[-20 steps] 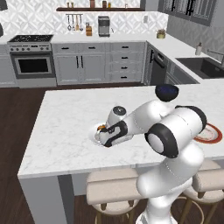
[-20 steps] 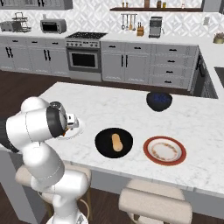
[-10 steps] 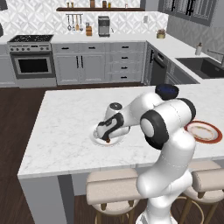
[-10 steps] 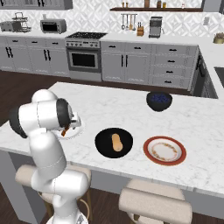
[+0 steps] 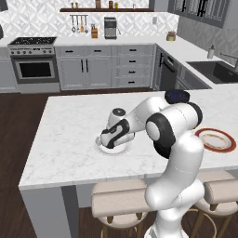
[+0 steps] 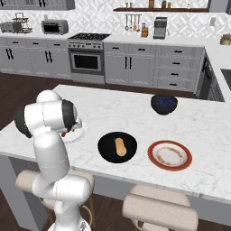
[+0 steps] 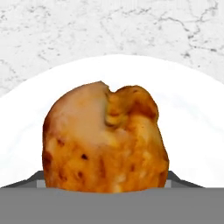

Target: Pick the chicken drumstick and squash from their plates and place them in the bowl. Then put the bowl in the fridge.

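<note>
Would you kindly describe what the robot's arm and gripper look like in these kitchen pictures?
The arm is made of glossy white, rounded tubular segments joined by dark grey to black joints, with round dark end caps at the elbows. The gripper is a black block on a white wrist with a small dark cap on top. Its fingers are small and dark. No cables or markings are visible.

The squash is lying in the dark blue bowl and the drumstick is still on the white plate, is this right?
Not quite. The squash lies in the black bowl, not the blue bowl; the right base view shows this. The drumstick is on the white plate, as you say.
</note>
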Robot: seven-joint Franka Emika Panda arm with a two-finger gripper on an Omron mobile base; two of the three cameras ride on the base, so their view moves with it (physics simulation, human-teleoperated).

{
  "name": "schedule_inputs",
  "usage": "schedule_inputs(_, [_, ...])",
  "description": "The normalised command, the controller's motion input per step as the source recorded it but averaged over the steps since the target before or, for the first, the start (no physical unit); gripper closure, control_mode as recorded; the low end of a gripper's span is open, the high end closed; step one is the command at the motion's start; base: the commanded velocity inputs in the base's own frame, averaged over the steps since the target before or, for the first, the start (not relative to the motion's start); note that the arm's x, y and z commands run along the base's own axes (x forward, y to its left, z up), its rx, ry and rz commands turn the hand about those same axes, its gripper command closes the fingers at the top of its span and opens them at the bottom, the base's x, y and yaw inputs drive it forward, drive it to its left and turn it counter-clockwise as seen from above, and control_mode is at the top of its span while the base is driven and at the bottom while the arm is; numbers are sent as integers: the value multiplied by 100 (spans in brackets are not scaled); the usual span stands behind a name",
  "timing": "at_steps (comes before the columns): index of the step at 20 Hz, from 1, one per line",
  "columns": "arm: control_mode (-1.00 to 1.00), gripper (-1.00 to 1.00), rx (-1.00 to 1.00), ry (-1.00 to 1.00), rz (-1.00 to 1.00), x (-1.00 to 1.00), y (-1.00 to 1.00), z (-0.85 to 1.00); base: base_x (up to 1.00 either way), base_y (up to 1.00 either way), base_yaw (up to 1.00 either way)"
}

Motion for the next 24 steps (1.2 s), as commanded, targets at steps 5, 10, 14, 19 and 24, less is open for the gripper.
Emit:
schedule_inputs(5, [-100,100,0,-2,-3,-54,-13,12,0,0,0])
schedule_inputs(10, [-100,100,2,-6,-4,-94,-66,71,0,0,0])
schedule_inputs(14, [-100,100,4,-3,-4,-36,-88,98,0,0,0])
schedule_inputs(19, [-100,100,-1,-1,-1,-7,-84,76,0,0,0])
schedule_inputs(24, [-100,100,-11,-1,0,-20,-79,35,0,0,0])
